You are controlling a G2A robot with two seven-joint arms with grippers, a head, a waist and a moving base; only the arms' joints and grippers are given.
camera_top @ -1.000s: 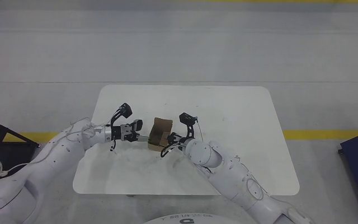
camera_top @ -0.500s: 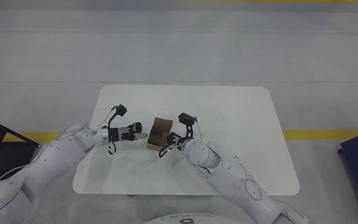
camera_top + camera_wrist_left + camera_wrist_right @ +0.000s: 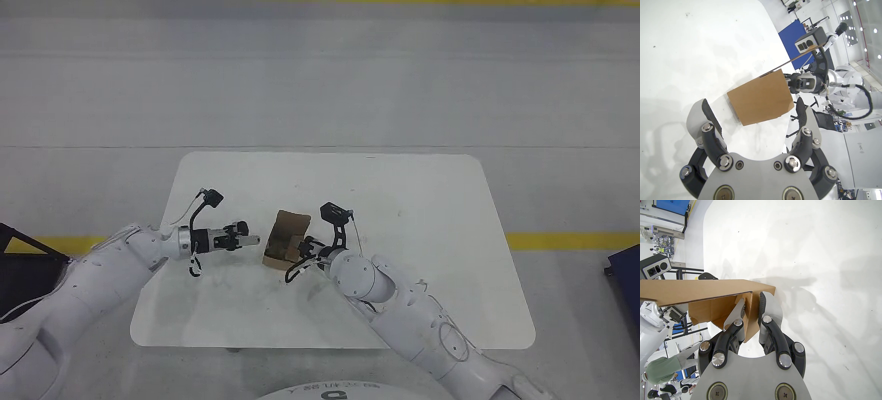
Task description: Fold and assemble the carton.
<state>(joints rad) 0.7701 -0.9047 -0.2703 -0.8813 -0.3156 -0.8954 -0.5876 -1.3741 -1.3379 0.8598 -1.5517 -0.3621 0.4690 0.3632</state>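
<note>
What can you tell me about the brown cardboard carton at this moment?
The brown cardboard carton is small, plain and only partly folded: open, with one long flap standing out loose and a ragged inner edge. It sits tilted on or just above the white table, between the arms. The right hand is shut on one side wall, one finger inside, one outside. The open left hand faces the opposite side, apparently not touching.

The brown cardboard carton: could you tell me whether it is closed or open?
Open: the brown cardboard carton shows its hollow inside; the right gripper pinches one wall.
</note>
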